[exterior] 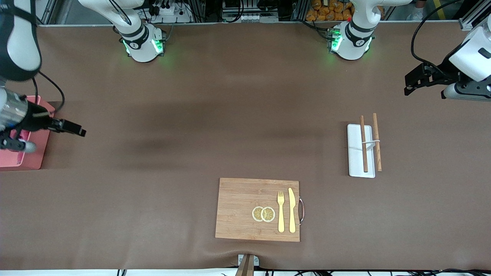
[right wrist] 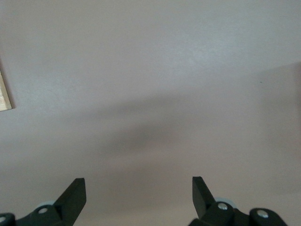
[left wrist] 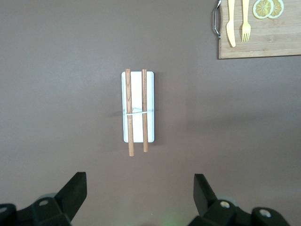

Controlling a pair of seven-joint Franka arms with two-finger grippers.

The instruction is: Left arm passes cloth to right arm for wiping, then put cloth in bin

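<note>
- Plain brown tabletop [exterior: 191, 115], with both arm bases along its 12 o'clock edge in the front view.
- At the 9 o'clock edge, toward the right arm's end: salmon-pink rectangular plastic bin [exterior: 34, 161], partly covered by the right arm.
- Small magenta-pink cloth: in the bin, partly visible behind the right arm.
- Right claw [exterior: 78, 130] [right wrist: 138, 188] over bare tabletop just beside the bin, fingers spread wide, grasping nothing.
- Left claw [exterior: 412, 84] [left wrist: 140, 188] at about 2 o'clock, over bare tabletop at the left arm's end, likewise released and empty.
- At roughly 3 o'clock from the tabletop's middle: white rectangular tray [exterior: 355, 153], with two brown sticks [exterior: 363, 143] lying lengthwise, one on it and one along its edge.
- At 6 o'clock, nearest the front camera: bamboo cutting board [exterior: 238, 207] with a metal handle.
- On that board: two overlapping lemon slices [exterior: 263, 214], then a yellow fork [exterior: 280, 211] and yellow knife [exterior: 292, 210] side by side, toward the handle.
</note>
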